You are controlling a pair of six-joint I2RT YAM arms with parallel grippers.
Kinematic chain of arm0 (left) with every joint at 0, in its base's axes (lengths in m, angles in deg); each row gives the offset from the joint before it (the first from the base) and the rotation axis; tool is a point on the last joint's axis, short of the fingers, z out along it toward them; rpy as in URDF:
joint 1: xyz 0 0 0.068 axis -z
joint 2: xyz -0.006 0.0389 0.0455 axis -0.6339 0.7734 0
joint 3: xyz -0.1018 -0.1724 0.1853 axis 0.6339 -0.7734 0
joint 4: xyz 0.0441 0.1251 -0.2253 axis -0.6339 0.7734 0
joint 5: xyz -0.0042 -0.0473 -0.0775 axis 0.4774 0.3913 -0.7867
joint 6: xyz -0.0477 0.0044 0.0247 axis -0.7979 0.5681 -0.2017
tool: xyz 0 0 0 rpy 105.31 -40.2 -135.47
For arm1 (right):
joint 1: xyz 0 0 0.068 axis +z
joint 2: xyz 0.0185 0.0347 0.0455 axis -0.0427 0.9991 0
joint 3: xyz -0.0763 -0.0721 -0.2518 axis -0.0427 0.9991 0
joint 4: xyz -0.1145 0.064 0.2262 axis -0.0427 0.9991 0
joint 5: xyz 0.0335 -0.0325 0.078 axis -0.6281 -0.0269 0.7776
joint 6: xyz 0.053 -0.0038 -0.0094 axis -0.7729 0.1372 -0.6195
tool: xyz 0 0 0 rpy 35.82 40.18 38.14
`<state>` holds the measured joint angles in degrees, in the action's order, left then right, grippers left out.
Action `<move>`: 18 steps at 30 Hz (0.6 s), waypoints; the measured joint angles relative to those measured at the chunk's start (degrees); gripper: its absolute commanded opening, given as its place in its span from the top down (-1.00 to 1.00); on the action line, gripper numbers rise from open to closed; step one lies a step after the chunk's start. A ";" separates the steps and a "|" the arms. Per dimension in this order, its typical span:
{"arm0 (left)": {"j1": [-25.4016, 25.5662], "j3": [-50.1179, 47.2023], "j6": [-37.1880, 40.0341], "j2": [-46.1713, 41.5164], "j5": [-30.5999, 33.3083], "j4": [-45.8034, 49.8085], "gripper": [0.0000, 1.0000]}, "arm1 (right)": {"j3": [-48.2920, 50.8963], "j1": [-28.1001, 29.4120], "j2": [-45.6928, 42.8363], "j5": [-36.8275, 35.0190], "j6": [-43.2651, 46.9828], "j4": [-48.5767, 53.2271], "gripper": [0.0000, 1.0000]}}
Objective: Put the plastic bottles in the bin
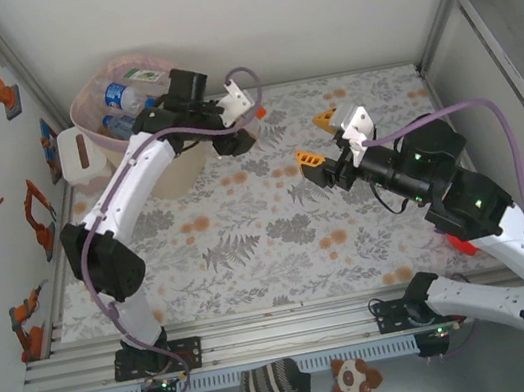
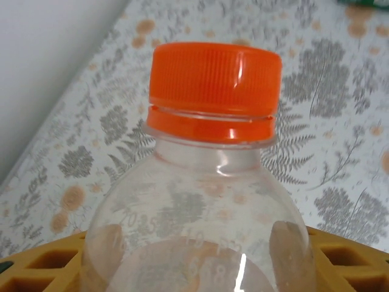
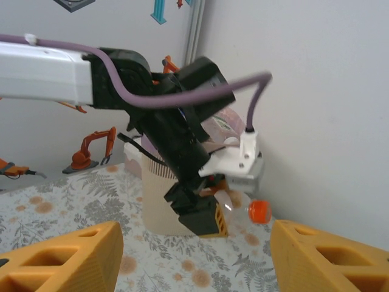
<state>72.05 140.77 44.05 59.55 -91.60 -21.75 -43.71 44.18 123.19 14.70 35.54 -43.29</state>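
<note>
My left gripper [image 1: 242, 130] is shut on a clear plastic bottle [image 2: 206, 201] with an orange cap [image 2: 214, 85]. It holds the bottle low over the floral table, just right of the bin [image 1: 83, 104]. The cap [image 1: 258, 113] points away from the bin. The beige bin has a pink liner and several bottles [image 1: 123, 97] inside. In the right wrist view the held bottle's cap [image 3: 259, 210] sticks out beside the bin wall [image 3: 159, 204]. My right gripper [image 1: 318, 140] hovers open and empty at mid-table, its orange fingers [image 3: 79, 258] apart, facing the left gripper [image 3: 209, 213].
A small white box with a brown mark [image 1: 82, 152] stands left of the bin against the wall. A small red thing [image 1: 460, 242] lies by the right arm. Metal frame posts and walls close off the left, back and right sides.
</note>
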 measured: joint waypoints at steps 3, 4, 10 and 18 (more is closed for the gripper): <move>-1.90 -3.50 -4.22 -5.01 -2.34 -4.04 -0.24 | 0.02 0.00 -0.02 0.13 0.00 -0.02 -0.29; -2.58 -4.55 -5.62 -6.45 -2.95 -5.42 -0.23 | 0.00 0.00 -0.02 0.15 0.00 -0.02 -0.29; -8.37 -15.26 -18.80 -16.94 -5.64 -19.50 -0.22 | 0.02 0.00 -0.02 0.17 0.00 -0.09 -0.29; -15.78 -25.46 -38.88 -25.64 -3.37 -37.29 -0.13 | 0.02 0.00 0.09 0.39 0.00 -0.87 -0.29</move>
<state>56.27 115.30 5.17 33.92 -94.96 -59.04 -43.69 44.18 123.28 15.10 35.54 -44.17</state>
